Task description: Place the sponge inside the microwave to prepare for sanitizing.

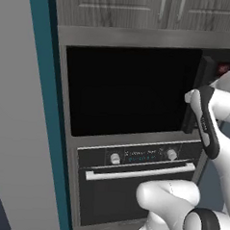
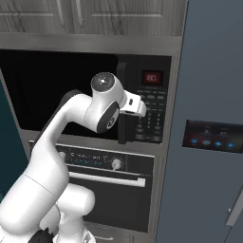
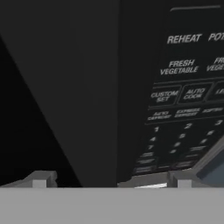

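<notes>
The microwave point(image 1: 128, 89) point(image 2: 57, 90) is a wide black built-in unit with a dark door. To the right of the door are its keypad point(image 2: 152, 114) point(image 3: 183, 87) and red display point(image 2: 153, 77). My gripper point(image 3: 111, 181) is open right in front of the door's right edge. Its two fingertips point(image 3: 41, 179) stand either side of the dark vertical handle point(image 3: 140, 96) point(image 2: 123, 126) and hold nothing. Whether they touch the handle I cannot tell. The door looks shut. The sponge is out of view.
Below the microwave sits a black oven point(image 1: 132, 185) point(image 2: 109, 190) with knobs and a pale bar handle point(image 1: 140, 171). A tall grey-blue panel point(image 2: 213, 71) with a blue-lit control strip point(image 2: 211, 137) stands close on the right. A teal wall edge point(image 1: 45, 108) is on the left, and wood cabinets point(image 1: 142, 10) hang above.
</notes>
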